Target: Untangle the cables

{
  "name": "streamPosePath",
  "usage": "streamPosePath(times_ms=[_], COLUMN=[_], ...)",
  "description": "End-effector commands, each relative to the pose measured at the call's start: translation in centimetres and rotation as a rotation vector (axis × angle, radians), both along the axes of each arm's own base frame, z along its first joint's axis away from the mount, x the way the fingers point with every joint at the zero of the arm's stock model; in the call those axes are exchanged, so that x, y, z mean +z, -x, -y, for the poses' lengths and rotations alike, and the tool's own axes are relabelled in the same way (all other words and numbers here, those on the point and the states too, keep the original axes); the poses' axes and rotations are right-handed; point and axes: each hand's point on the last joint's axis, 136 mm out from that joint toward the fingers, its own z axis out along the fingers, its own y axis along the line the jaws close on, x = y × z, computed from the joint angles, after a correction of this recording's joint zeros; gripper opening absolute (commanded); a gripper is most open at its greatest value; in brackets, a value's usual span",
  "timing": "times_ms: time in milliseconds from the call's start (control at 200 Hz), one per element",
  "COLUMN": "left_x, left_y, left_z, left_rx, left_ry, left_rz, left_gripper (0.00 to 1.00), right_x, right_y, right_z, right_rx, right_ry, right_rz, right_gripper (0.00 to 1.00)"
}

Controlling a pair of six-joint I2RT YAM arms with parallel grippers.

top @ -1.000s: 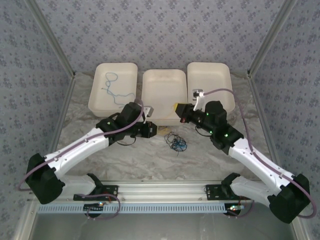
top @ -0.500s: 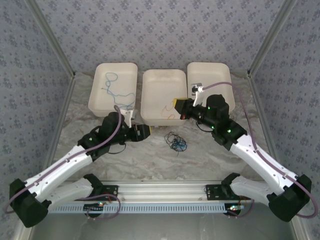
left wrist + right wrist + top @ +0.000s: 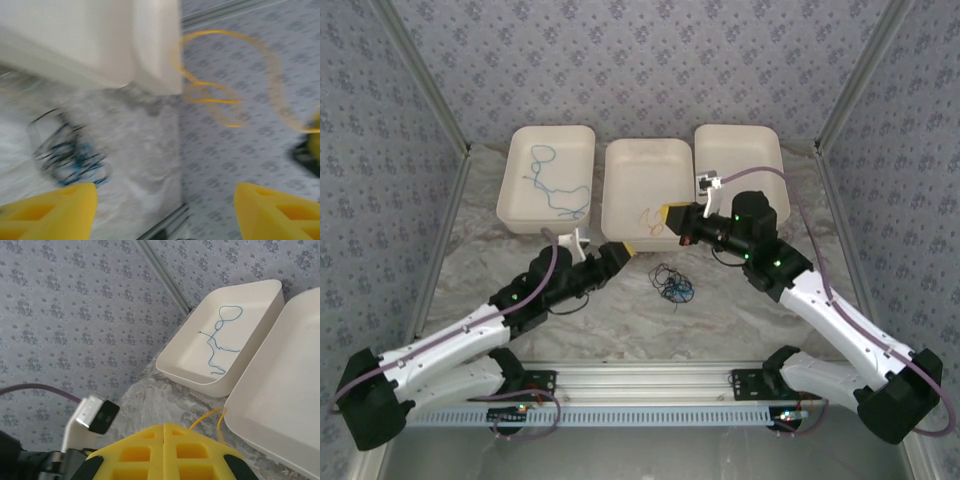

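A tangle of black and blue cables [image 3: 672,284] lies on the table between the two arms, and is blurred in the left wrist view [image 3: 70,156]. My right gripper [image 3: 672,215] hangs at the front edge of the middle tray [image 3: 647,160], shut on a yellow cable [image 3: 649,218] that dangles in loops [image 3: 225,95] and shows beside its fingers [image 3: 210,416]. My left gripper [image 3: 620,250] is open just left of the tangle, its yellow fingers [image 3: 50,210] wide apart with nothing between them. A blue cable [image 3: 549,184] lies alone in the left tray [image 3: 220,337].
Three white trays stand in a row at the back: the left tray [image 3: 515,165], the middle one, and a right tray [image 3: 740,150]. Patterned walls close in both sides. A metal rail [image 3: 640,378] runs along the near edge.
My left gripper has opened, and it has turned almost in place. The right gripper has shifted slightly toward the middle tray, still shut on the yellow cable.
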Motion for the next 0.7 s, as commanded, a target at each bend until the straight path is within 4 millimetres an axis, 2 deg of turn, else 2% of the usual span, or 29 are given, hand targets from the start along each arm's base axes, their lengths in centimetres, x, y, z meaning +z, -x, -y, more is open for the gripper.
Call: streamPosePath(times_ms=[0, 45, 235, 345, 470, 590, 695], left_x=[-0.3, -0.5, 1.8, 1.2, 1.1, 1.7, 2.0], left_y=[-1.0, -1.2, -1.6, -2.2, -2.6, -3.0, -3.2], left_z=[1.0, 1.5, 2.6, 2.6, 3.2, 2.9, 1.9], left_rx=[0.029, 0.033, 0.071, 0.101, 0.106, 0.127, 0.164], left_ry=[0.09, 0.112, 0.147, 0.15, 0.176, 0.181, 0.169], left_rz=[-0.029, -0.033, 0.057, 0.035, 0.028, 0.057, 0.075], left_gripper=[0.72, 0.72, 0.73, 0.68, 0.67, 0.69, 0.69], right_x=[0.7, 0.7, 0.9, 1.2, 1.1, 1.2, 1.4], right_y=[0.0, 0.1, 0.2, 0.4, 0.8, 1.0, 1.3], right_z=[0.1, 0.0, -0.2, -0.2, -0.4, -0.4, -0.4], right_rx=[-0.034, -0.042, -0.08, -0.097, -0.108, -0.113, -0.111], right_ry=[-0.1, -0.117, -0.168, -0.201, -0.23, -0.245, -0.258], right_rz=[-0.037, -0.049, -0.072, -0.088, -0.106, -0.114, -0.119], right_gripper=[0.0, 0.0, 0.0, 0.0, 0.0, 0.0, 0.0])
